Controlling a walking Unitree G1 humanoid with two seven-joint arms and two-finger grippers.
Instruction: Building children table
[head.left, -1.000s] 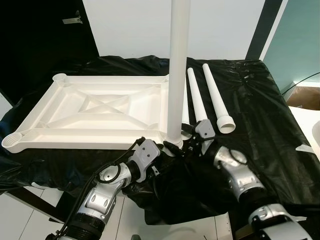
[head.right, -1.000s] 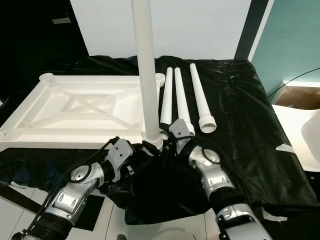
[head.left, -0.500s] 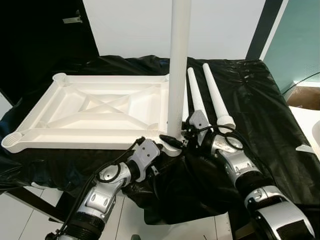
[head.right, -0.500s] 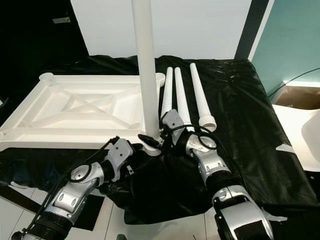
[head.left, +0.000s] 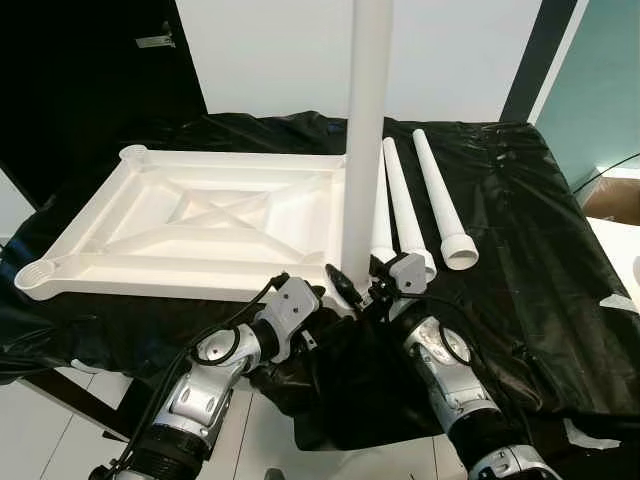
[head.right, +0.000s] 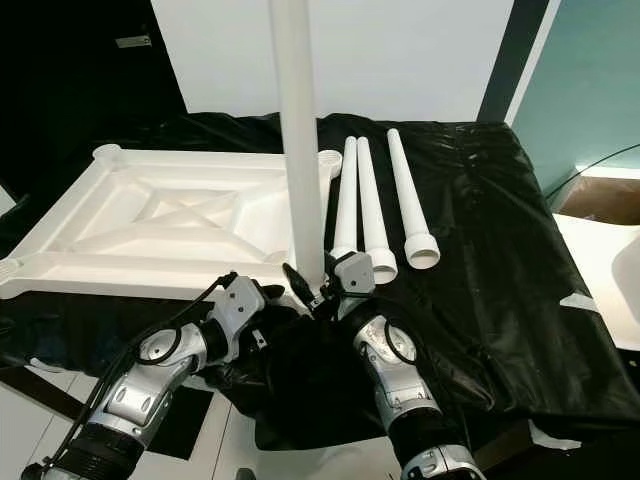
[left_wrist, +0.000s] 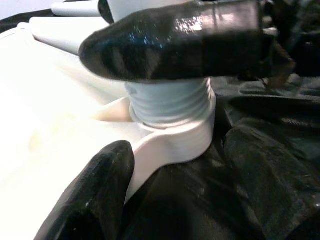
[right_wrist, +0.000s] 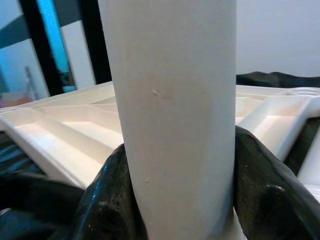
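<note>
A white table top (head.left: 180, 268) lies upside down on the black-covered table. One white leg (head.left: 365, 130) stands upright in its near right corner socket (left_wrist: 175, 140), its threaded end partly in. My right gripper (head.left: 355, 285) is shut on this leg just above the socket, with a finger (right_wrist: 110, 195) pressed to each side. From the left, my left gripper (head.left: 328, 303) points at the same corner, its fingers open. Three loose legs (head.left: 402, 205) lie side by side to the right.
Black sheeting (head.left: 520, 230) covers the table and hangs over its near edge under my arms. White floor lies below. A cardboard box (head.left: 612, 198) stands past the table's right side, and a dark doorway is at the far left.
My right forearm has swung round to come at the leg from below while its gripper stays on the leg's base. The left gripper has held its place. The camera has shifted slightly.
</note>
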